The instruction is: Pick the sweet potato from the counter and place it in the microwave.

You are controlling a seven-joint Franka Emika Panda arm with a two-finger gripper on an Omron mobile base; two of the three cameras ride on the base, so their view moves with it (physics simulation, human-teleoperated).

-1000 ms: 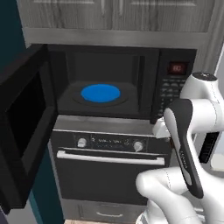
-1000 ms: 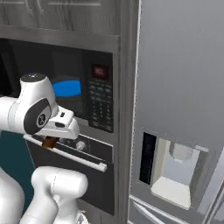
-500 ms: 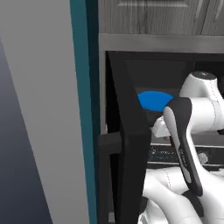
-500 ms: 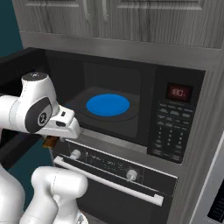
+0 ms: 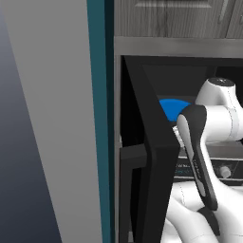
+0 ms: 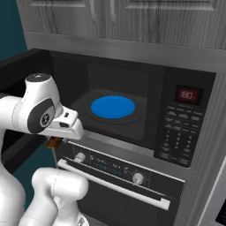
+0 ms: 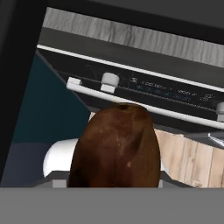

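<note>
From the left base the microwave (image 5: 156, 156) door stands open beside the arm; from the right base its blue plate (image 6: 113, 107) lies bare beyond the hand (image 6: 54, 142); the hand view shows the hand clamped on the sweet potato (image 7: 115, 148), so only placing remains.

**Around the cooking niche**

A black oven (image 6: 128, 185) sits low in the grey wood-grain cabinetry, its silver bar handle (image 6: 112, 185) running across the front; two round knobs (image 6: 138, 178) flank a small lit display; grey cabinet doors (image 6: 132, 17) hang above; a teal wall (image 5: 98, 118) stands at the left.
</note>
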